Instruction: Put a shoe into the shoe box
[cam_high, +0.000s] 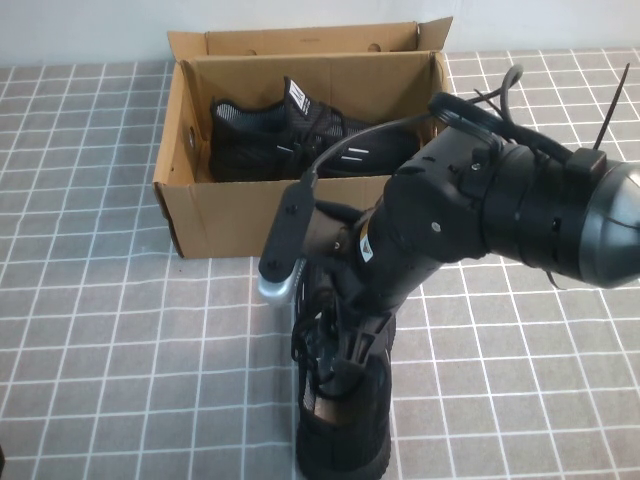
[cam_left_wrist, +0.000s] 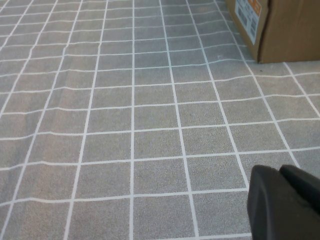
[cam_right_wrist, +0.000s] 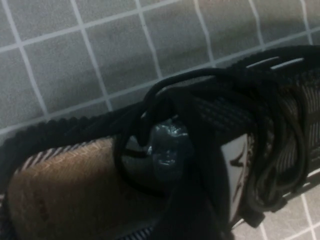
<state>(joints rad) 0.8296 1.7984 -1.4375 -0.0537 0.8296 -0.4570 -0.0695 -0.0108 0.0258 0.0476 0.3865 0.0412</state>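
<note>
The gridded tabletop (cam_high: 100, 300) carries the shoe box (cam_high: 250, 215) at upper centre, a mate sneaker (cam_high: 280, 135) inside. The shoe (cam_high: 345, 440) lies bottom centre, the right end effector (cam_high: 345, 345) clamped on its collar. The left end effector (cam_left_wrist: 282, 205) hovers; its opening cannot be told.

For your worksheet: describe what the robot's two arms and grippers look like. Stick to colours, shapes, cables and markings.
The right arm is glossy black and cylindrical, with black cables looping over it, cable ties and a small yellow label. Its right gripper is black, reaching the shoe before the shoe box. The left gripper shows as rounded matte-black fingers.
</note>
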